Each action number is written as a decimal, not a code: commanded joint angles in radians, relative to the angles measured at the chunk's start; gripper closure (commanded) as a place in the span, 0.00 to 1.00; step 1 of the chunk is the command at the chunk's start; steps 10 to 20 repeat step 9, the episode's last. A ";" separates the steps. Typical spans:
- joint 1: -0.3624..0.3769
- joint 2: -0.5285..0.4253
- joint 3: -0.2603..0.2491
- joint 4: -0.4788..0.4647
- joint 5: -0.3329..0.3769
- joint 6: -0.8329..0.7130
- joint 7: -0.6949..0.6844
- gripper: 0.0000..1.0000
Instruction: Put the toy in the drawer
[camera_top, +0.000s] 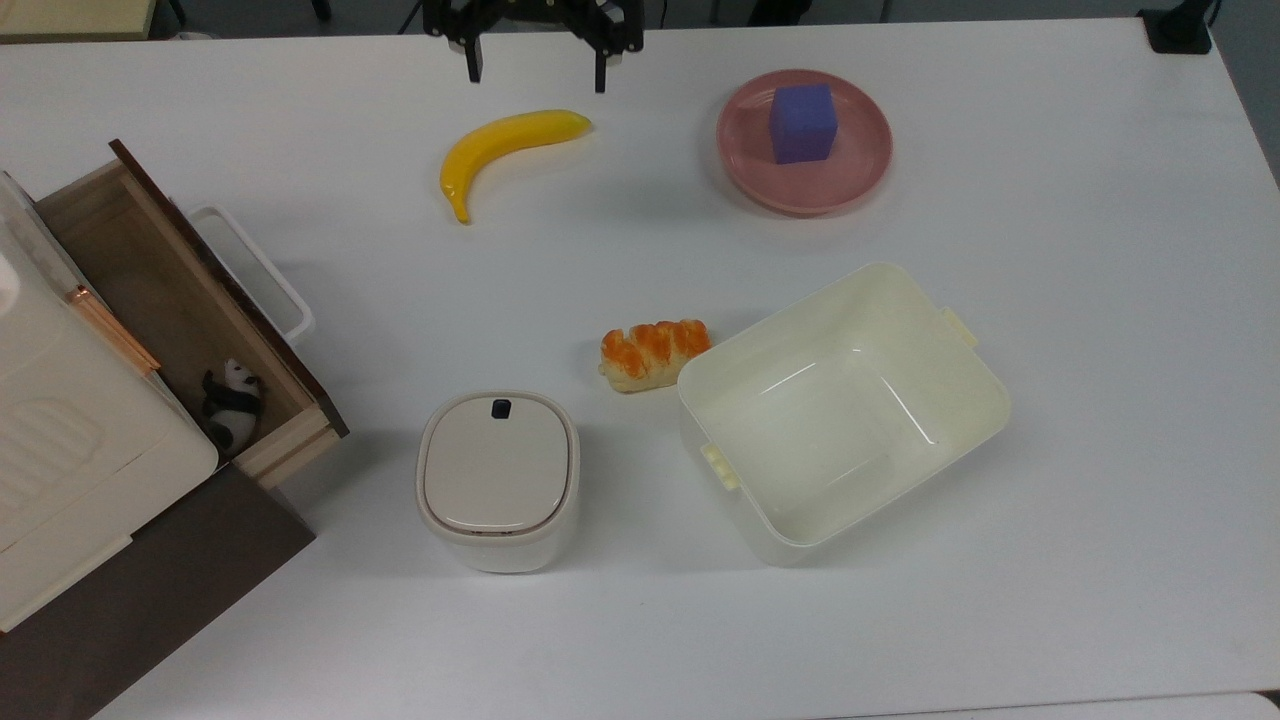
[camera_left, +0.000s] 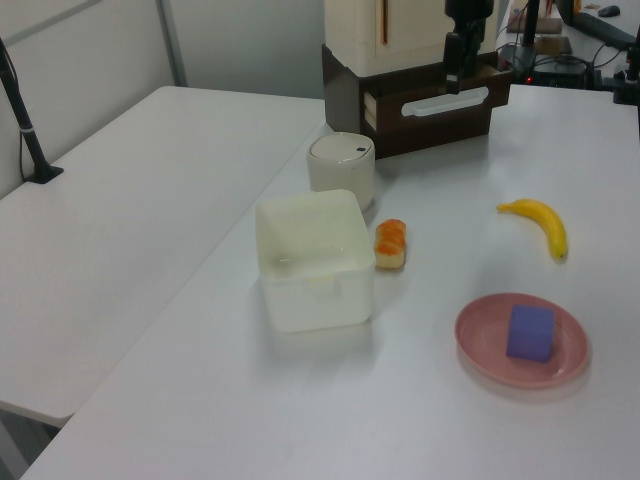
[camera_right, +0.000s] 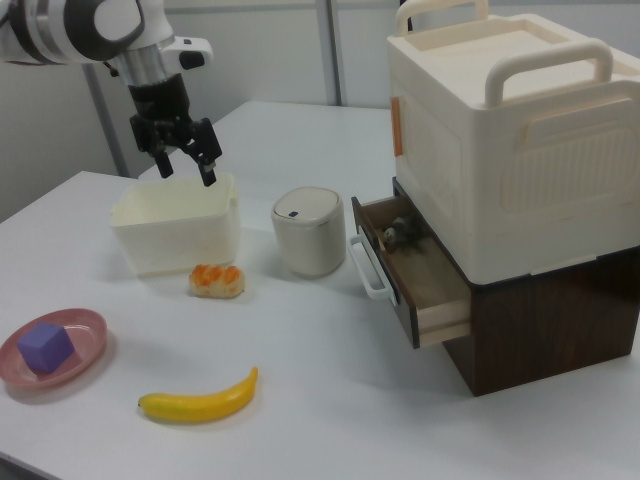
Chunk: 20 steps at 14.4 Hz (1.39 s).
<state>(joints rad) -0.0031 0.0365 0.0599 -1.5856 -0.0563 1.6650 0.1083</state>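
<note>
Now the toy (camera_top: 233, 397) (inside the drawer (camera_top: 150, 290)) lies well apart from the spread fingers (camera_top: 473, 62).

Drawer: you see the long wooden drawer with white loop handle (camera_top: 190, 330) pulled open at the top view's left, under a cream plastic case (camera_right: 510, 130).
Toy: the tiny black-and-white panda figurine (camera_top: 233, 402) lies inside the drawer, at its end nearest the lidded cream canister (camera_top: 497, 478).
Desk: on the white desk (camera_top: 1050, 600), the orange-topped bread roll (camera_top: 654, 353) touches the open cream plastic tub (camera_top: 840, 410).
Far side: the yellow banana (camera_top: 505, 148) lies to the top view's left of the pink plate (camera_top: 860, 170) carrying the purple cube (camera_top: 802, 122).
</note>
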 joint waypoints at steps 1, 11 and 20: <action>0.023 -0.038 -0.029 -0.045 0.023 -0.019 0.004 0.00; 0.152 -0.040 -0.170 -0.037 0.026 -0.018 0.004 0.00; 0.152 -0.040 -0.170 -0.037 0.026 -0.018 0.004 0.00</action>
